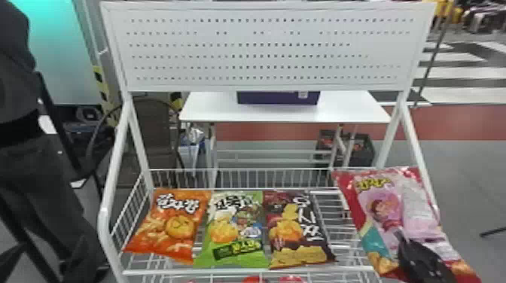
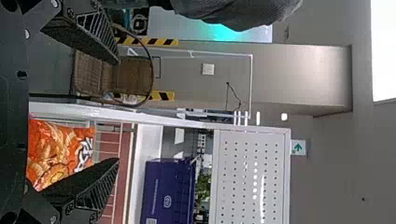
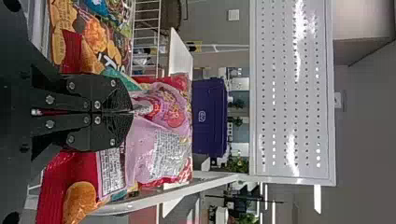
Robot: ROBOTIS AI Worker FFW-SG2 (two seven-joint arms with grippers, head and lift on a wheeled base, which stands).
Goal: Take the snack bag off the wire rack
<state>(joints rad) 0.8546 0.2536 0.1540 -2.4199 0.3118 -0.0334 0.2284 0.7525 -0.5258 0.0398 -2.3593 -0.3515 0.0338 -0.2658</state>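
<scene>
Pink-and-red snack bag (image 1: 384, 214) at the right end of the wire rack (image 1: 169, 271), right hand (image 3: 132, 112) clamped on its front film. Likely light, soft, slippery, contents crushable; best held by a gathered fold near the middle. Right wrist view details the pinch; head view gives the neighbouring bags' full row (image 1: 235, 229). Left hand (image 2: 116, 112): fingers apart.

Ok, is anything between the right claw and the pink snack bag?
Nothing visible: the right claw is shut on the pink bag itself. The rack's right side bar passes behind the bag, not between them.
</scene>
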